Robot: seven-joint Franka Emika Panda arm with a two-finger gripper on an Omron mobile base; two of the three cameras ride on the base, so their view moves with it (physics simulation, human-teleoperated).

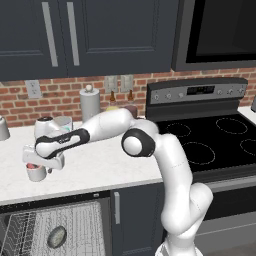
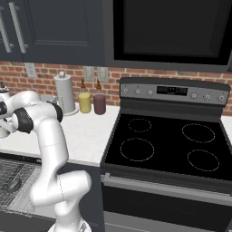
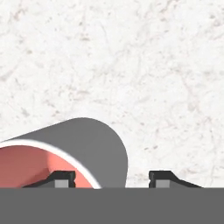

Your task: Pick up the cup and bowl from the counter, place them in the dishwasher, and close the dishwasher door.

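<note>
Far left on the counter [image 1: 100, 170], one grey canister [image 1: 3, 128] is sitting at the frame edge. One cup [image 1: 36, 172] is standing upright near the counter's front edge, red inside showing. The gripper [image 1: 36, 167] is reaching down over it. In the hand view one fingertip [image 3: 63, 178] is sitting inside the cup's [image 3: 83, 153] red mouth and the other fingertip [image 3: 162, 178] outside its grey wall, so the jaws are straddling the wall with a gap on the outer side; whether they are pressing it yet, cannot tell.

Below the counter, the dishwasher [image 1: 55, 230] is standing open, one wire rack [image 1: 75, 225] showing. One bowl [image 1: 57, 236] is lying in that rack, tilted on edge.

Further right, against the brick wall: one paper towel roll [image 2: 65, 93], then one yellow jar [image 2: 84, 103] and one maroon jar [image 2: 99, 103] side by side.

Right of the counter, one black stove [image 2: 167, 145] is showing four burner rings.
</note>
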